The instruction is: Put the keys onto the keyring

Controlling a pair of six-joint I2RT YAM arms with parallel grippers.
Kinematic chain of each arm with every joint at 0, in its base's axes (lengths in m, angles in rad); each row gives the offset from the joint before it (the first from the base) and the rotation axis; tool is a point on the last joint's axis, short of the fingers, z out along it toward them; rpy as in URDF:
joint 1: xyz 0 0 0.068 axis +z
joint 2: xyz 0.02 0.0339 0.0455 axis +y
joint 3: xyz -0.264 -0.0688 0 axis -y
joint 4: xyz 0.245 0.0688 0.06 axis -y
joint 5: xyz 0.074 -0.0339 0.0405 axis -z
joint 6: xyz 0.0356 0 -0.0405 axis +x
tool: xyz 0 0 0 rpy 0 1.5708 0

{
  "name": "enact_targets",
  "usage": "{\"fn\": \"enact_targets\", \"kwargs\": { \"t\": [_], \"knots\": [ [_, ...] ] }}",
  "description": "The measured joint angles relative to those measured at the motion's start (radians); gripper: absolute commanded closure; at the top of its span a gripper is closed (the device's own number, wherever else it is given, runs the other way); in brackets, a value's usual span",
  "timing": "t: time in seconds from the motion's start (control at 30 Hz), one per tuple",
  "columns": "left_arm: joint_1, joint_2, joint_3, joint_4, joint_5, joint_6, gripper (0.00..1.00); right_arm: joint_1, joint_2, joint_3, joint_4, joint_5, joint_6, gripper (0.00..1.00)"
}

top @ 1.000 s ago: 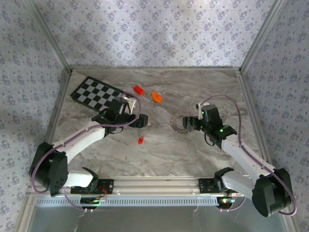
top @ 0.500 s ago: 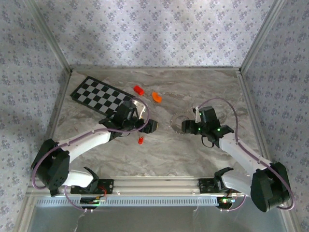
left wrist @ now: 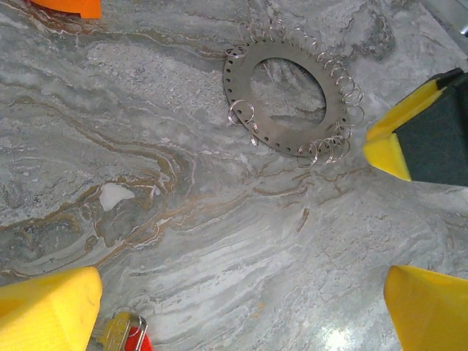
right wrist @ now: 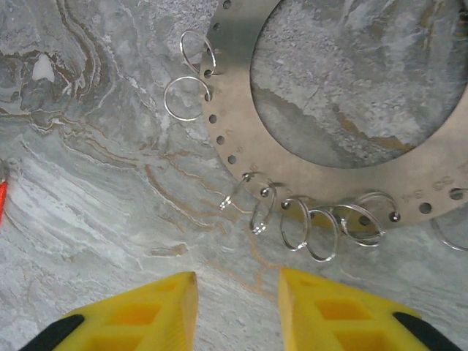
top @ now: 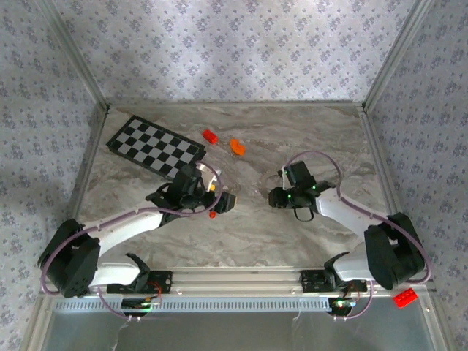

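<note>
We make out faint stamped marks (right wrist: pixel 439 183) on the flat silvery-grey metal keyring (right wrist: pixel 230 110), near the right edge of the right wrist view, too blurred to read. The keyring is a round band punched with small holes and hung with thin wire loops (right wrist: pixel 322 230). It lies flat on the grey marble-patterned surface (top: pixel 307 131), between the two arms. The right jaws stand partly apart, with a narrow gap of bare surface between their yellow fingertips (right wrist: pixel 146 311), pinching nothing; the tips sit just short of the row of loops. The left jaws are spread wide, and one yellow fingertip (left wrist: pixel 51 307) is just beside the tiny key with the bright red head (left wrist: pixel 135 340), which lies on the surface apart from the keyring. Farther back we see a black-and-white checkered board (top: pixel 153 146), a small red toy brick (top: pixel 210 136) and an orange block (top: pixel 237 146)
</note>
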Motion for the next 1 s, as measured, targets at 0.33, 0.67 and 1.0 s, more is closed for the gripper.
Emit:
{"fn": "enact_targets", "kwargs": {
  "t": [0.33,0.67,1.0],
  "knots": [
    [0.000,-0.051,-0.026,0.033,0.003,0.008,0.02,0.024,0.065,0.030,0.000,0.034,0.014,0.72],
    [0.000,-0.086,-0.032,0.039,0.006,0.011,0.02,0.024,0.083,0.031,0.020,0.061,0.031,0.66],
    [0.000,-0.088,-0.041,0.042,0.006,0.011,0.02,0.023,0.113,0.031,0.039,0.061,0.037,0.71]
  ]
}}
